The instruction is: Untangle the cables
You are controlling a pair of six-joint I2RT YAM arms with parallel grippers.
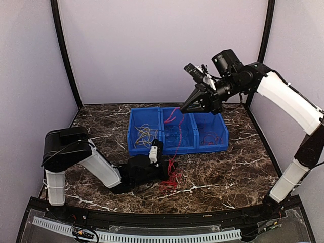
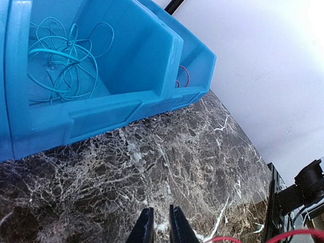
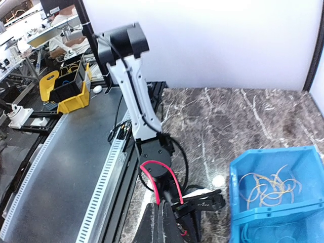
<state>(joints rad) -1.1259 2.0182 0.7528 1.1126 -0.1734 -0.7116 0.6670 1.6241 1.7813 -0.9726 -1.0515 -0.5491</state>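
Note:
A tangle of red cables (image 1: 172, 177) lies on the marble just in front of the blue bin row (image 1: 152, 149). My left gripper (image 1: 159, 145) is low over the table beside it, pointing right, along the front of the bins. In the left wrist view its fingers (image 2: 146, 228) stand a narrow gap apart with only marble between them, and a red strand (image 2: 293, 234) lies off to the right. My right gripper (image 1: 183, 108) hangs high over the bins, shut on a red cable (image 3: 157, 169) that loops up from its tips (image 3: 163, 205) and dangles (image 1: 172, 115) over the middle bin.
The three bins hold sorted loops: yellow-tan (image 1: 146, 134) on the left, blue (image 2: 61, 61) in the middle, red (image 1: 211, 137) on the right. The left arm's elbow (image 1: 68, 144) sits at the near left. Black frame posts stand at the back corners.

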